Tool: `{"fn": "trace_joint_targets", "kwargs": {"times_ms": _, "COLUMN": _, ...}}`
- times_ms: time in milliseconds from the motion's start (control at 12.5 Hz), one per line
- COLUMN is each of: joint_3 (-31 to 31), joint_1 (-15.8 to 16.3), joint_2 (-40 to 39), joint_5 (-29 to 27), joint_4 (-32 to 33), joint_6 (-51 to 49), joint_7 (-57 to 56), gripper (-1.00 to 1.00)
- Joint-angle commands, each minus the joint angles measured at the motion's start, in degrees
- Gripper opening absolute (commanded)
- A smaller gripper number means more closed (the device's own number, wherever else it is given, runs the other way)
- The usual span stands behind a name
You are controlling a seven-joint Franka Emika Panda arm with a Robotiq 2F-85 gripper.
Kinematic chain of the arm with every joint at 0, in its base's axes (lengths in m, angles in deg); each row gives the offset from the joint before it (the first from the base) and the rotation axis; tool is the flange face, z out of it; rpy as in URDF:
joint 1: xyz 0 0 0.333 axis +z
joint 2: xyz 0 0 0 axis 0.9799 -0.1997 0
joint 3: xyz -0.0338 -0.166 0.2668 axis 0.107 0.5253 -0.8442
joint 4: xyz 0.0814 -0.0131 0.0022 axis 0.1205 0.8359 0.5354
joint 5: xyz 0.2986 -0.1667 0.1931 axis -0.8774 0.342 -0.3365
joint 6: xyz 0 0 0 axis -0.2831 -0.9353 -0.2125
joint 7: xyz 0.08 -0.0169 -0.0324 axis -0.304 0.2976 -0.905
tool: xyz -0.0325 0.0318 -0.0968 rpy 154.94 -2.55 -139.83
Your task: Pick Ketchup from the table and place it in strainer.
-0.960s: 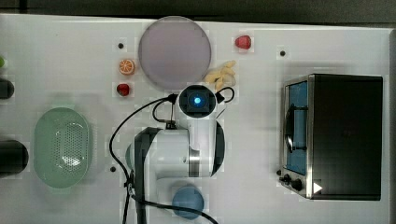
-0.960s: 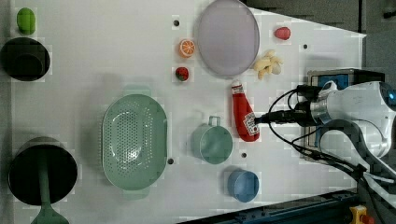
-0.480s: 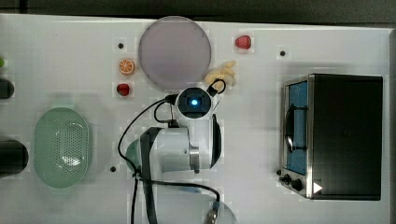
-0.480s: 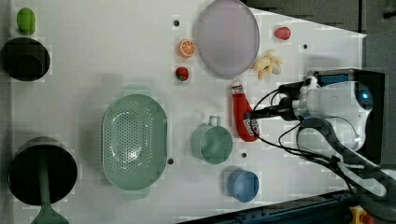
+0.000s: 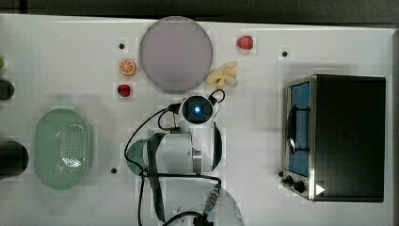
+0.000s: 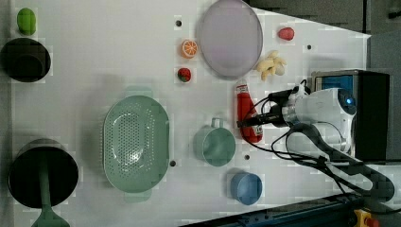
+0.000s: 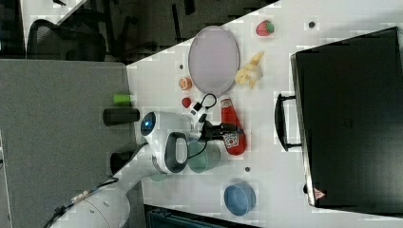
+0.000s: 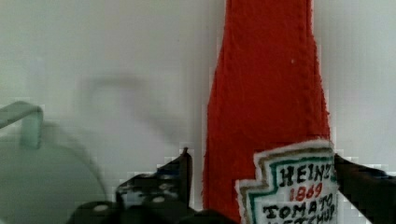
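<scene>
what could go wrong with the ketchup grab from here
The open gripper straddles the lying Ketchup at its label, and the soft body might slip or tilt once lifted. The green cup sits close beside the bottle, so a finger could nudge it. The carry to the strainer likely passes over that cup.

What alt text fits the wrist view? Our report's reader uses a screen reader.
A red Ketchup bottle lies on a white table between the open fingers of the hand. A green cup sits beside it.
</scene>
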Motion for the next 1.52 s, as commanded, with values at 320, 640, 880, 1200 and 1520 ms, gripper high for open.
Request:
{"fn": "trace_joint_targets", "kwargs": {"times_ms": 320, "joint_3": 0.04, "joint_1": -0.31, "joint_2": 0.68, "joint_5": -0.17, "joint_4": -1.30, "joint_6": 0.56, "joint_7": -2.55, "gripper": 0.25}}
{"fn": "trace_joint_targets", "kwargs": {"times_ms": 640, "joint_3": -0.95, "joint_1": -0.19, "joint_2": 10.96, "joint_5": -0.18, "joint_4": -1.98, "joint_6": -9.29, "joint_7": -1.68, "gripper": 0.25}}
{"fn": "trace_joint_targets", "kwargs": {"times_ms": 880, "joint_3": -3.67, "joint_1": 0.41, "joint_2": 21.92, "joint_5": -0.22, "joint_4": -4.91, "joint_6": -19.30, "joint_7": -0.78, "gripper": 0.25}}
{"fn": "trace_joint_targets", "kwargs": {"times_ms": 1200, "joint_3": -9.08, "joint_1": 2.17, "joint_2": 29.37, "joint_5": -0.75, "joint_4": -9.22, "joint_6": -29.72, "joint_7": 8.77, "gripper": 0.25}}
{"fn": "trace_joint_targets", "kwargs": {"times_ms": 1520, "joint_3": -18.40, "joint_1": 4.60, "joint_2": 26.94, "joint_5": -5.49, "joint_4": -10.55, "joint_6": -28.77, "joint_7": 25.96, "gripper": 0.25}}
